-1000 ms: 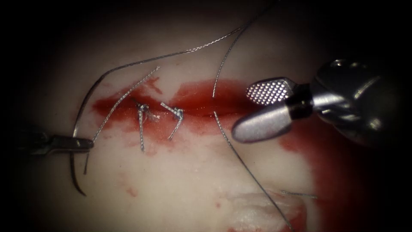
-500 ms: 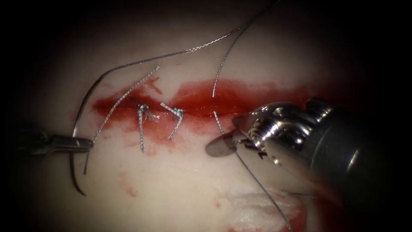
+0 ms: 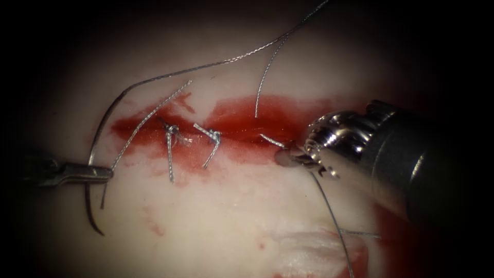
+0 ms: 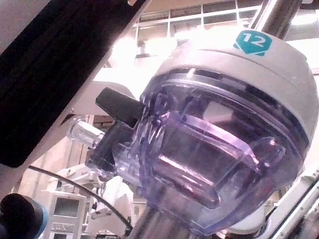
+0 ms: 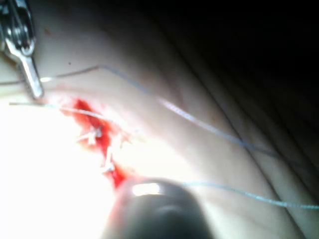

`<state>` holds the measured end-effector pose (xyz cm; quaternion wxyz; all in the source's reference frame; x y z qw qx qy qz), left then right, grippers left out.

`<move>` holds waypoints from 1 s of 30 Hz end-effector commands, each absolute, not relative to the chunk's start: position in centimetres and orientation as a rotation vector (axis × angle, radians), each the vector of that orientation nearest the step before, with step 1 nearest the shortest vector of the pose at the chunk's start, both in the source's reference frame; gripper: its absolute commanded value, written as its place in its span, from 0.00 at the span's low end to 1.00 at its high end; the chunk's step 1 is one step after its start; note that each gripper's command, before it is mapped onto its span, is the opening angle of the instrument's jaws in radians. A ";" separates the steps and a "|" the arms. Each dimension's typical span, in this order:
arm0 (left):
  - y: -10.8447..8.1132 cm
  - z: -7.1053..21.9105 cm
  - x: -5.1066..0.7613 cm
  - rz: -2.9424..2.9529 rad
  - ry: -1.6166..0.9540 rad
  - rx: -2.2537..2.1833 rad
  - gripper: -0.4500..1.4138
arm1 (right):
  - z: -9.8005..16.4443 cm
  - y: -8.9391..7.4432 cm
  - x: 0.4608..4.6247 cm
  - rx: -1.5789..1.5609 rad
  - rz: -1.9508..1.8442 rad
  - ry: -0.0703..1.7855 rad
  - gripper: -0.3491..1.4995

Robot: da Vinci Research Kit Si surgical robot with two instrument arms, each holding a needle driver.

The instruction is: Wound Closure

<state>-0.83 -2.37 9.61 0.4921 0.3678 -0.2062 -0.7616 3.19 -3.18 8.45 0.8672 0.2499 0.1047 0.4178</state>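
The cut [image 3: 242, 123] runs across the tissue [image 3: 216, 216], wet with red fluid. My left tool [image 3: 105, 173] sits beyond the cut's left end, shut on the dark curved needle [image 3: 86, 206] near mid-curve. The needle lies outside the tissue, its tip pointing down. Thread [image 3: 231, 59] arcs from the needle over the tissue, enters the cut's upper edge and comes out below it. My right tool [image 3: 285, 156] is shut on that thread just below the cut, right of the stitches. In the right wrist view the left tool [image 5: 25, 55] stands by the cut [image 5: 102, 144].
Two knotted stitches [image 3: 171, 131] [image 3: 213, 136] with short cut ends sit in the left half of the cut. A loose thread end [image 3: 149, 116] lies slanted across the cut's left part. Red fluid [image 3: 391, 216] stains the tissue on the right.
The right tool turned, came from the right, over the cut's right part, to the thread below the cut and shut its open jaws on it. The thread there shifted right. The left tool and needle stayed still.
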 end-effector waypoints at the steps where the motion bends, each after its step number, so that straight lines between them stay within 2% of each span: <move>1: -2.3 9.6 -0.88 -1.847 -0.509 0.891 0.00 | 8.4 -3.1 3.17 0.524 0.873 0.213 0.00; 5: -2.3 9.6 -0.88 -1.847 -0.508 0.891 0.00 | 8.2 -3.1 2.94 0.569 0.841 0.140 0.00; 7: -2.3 9.6 -0.88 -1.846 -0.508 0.892 0.00 | 8.1 -3.3 2.66 0.645 0.798 0.049 0.00; 18: -2.3 9.6 -0.88 -1.846 -0.508 0.893 0.00 | 8.0 -3.5 2.18 0.794 0.751 -0.134 0.00; 20: -2.3 9.6 -0.87 -1.845 -0.507 0.893 0.00 | 8.0 -3.6 2.00 0.832 0.739 -0.216 0.00; 22: -2.2 9.6 -0.87 -1.845 -0.507 0.894 0.00 | 8.0 -3.6 1.85 0.797 0.737 -0.215 0.00; 30: -2.2 9.6 -0.87 -1.845 -0.507 0.894 0.00 | 8.1 -3.5 1.98 0.780 0.723 -0.199 0.00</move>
